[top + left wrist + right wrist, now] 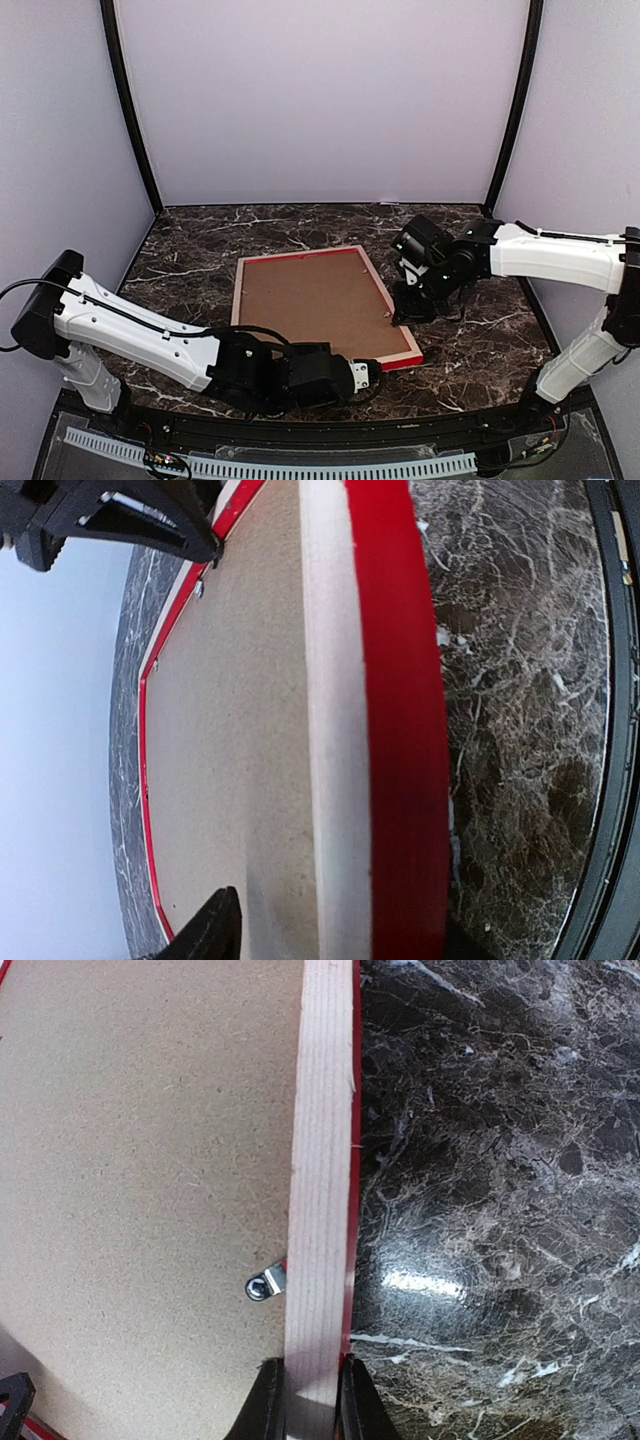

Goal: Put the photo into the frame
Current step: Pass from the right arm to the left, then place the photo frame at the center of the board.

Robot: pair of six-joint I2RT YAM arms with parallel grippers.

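Your right gripper (312, 1400) clamps the thin rail of the likely stiff, light red-faced pale-wood picture frame (320, 1160); your left gripper (370, 373) grips nothing yet.

right tool (312, 1400) pinching frame (318, 1160) rail, backing board (140, 1160), metal tab (268, 1282), marble table (500, 1210)

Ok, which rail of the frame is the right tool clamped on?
The frame's right-side rail, toward its near end: the right tool's fingers press both its faces, by a metal clip. The left tool is at the near rail.
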